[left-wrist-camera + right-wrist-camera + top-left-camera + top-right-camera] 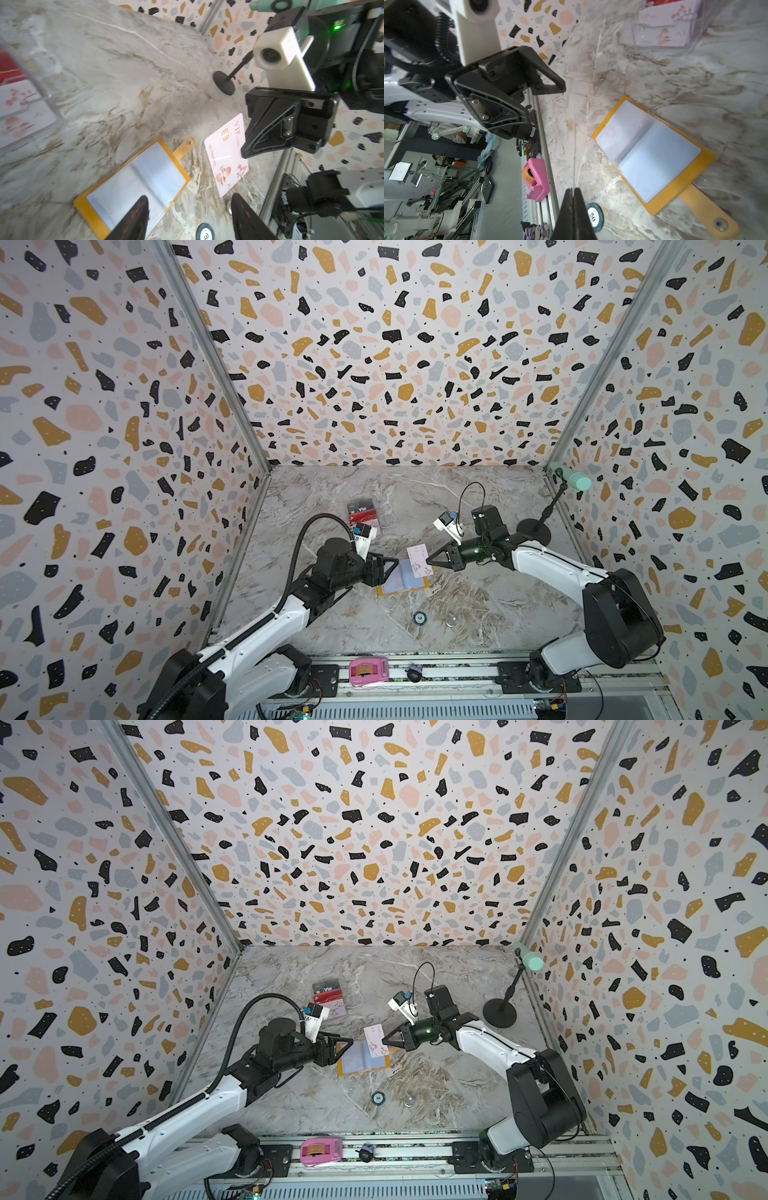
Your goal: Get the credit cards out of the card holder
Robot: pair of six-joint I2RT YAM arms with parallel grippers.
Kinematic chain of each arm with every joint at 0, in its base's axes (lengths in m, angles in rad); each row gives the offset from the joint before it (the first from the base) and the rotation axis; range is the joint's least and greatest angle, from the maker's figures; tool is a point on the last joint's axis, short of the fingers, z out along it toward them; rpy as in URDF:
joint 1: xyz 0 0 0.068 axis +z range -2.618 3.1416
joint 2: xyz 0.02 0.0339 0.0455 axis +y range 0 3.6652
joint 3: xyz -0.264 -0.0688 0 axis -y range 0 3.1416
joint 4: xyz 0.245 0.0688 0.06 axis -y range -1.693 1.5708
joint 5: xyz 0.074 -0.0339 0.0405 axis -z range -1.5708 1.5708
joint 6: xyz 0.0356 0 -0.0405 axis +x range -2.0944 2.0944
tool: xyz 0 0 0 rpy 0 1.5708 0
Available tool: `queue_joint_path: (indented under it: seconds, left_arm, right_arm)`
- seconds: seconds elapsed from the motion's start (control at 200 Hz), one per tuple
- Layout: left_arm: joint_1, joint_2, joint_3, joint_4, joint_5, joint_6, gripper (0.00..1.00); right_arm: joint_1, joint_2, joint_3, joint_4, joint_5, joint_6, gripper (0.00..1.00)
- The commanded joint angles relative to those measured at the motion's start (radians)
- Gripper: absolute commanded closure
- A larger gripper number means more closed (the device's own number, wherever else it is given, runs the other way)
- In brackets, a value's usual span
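Observation:
The mustard-yellow card holder (401, 581) (363, 1058) lies open flat on the marble table, clear sleeves up, snap tab out to one side (133, 187) (648, 151). My right gripper (428, 562) (384, 1042) (573, 190) is shut on the edge of a pale credit card (419, 566) (226, 153), printed "VIP CARD" with red blossoms and held tilted just above the holder's right side. My left gripper (390, 572) (189, 199) stands open at the holder's left edge, one finger (137, 216) over the sleeves, nothing between its fingers.
A clear acrylic stand (363, 514) (25, 110) behind the left gripper holds a black "Vip" card, a red one and a blossom card. A poker chip (420, 617) lies near the front. A black microphone stand (534, 531) is at the right. A pink tape dispenser (368, 672) sits on the front rail.

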Motion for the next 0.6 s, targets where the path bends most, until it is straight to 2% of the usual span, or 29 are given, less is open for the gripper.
queue_joint_path:
  seconds: [0.0,0.34,0.596]
  left_arm:
    - [0.008,0.011,0.041,0.029,0.206,0.022,0.36]
    - [0.008,0.037,0.073,0.062,0.372,0.005,0.44]
    - [0.008,0.032,0.07,0.07,0.413,-0.025,0.62]
  right_arm:
    - [0.013,-0.051,-0.012,0.026,-0.12,-0.047,1.0]
    - [0.069,-0.072,-0.003,0.007,-0.151,-0.106,1.0]
    - [0.085,-0.052,0.006,-0.027,-0.162,-0.143,1.0]
